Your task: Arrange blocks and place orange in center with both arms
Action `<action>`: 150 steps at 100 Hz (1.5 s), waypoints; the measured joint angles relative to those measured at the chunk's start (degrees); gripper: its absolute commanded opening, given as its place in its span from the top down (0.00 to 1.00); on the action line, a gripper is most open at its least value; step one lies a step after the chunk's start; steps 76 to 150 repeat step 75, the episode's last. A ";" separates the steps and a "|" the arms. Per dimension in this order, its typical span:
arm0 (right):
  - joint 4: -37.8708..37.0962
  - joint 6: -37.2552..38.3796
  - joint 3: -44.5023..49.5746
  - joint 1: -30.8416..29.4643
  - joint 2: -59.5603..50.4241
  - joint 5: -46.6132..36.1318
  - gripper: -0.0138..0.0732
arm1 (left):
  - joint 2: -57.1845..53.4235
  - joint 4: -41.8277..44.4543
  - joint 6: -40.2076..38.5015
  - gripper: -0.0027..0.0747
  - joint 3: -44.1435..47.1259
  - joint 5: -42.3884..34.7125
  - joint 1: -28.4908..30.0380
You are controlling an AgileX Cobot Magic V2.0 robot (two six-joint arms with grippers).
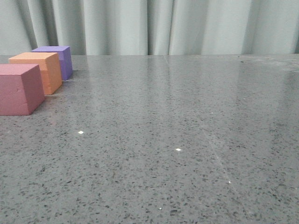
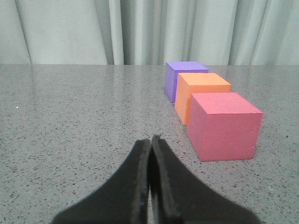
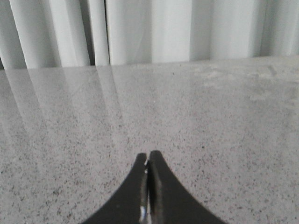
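With both pincers, left pincer (image 2: 150,140) and right pincer (image 3: 148,161), closed and empty, the orange cube (image 2: 201,93), already between purple cube (image 2: 183,77) and pink-red cube (image 2: 224,123), is best left undisturbed.

Occlusions and cut-offs at this station.
From my front camera, the pink-red cube (image 1: 18,88) is cut by the frame's left edge, it hides the lower near corner of the orange cube (image 1: 39,70), and the orange cube covers part of the purple cube (image 1: 60,58) behind it. Neither arm appears there. In my wrist views, the left gripper (image 2: 150,140) and right gripper (image 3: 148,156) run off the frame edge, bodies unseen. Ahead of the left gripper, each cube masks part of the next.
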 measured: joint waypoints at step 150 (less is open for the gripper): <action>0.00 0.00 0.00 0.00 0.00 -1.28 0.92 | 0.00 0.00 0.00 0.99 0.00 0.00 0.00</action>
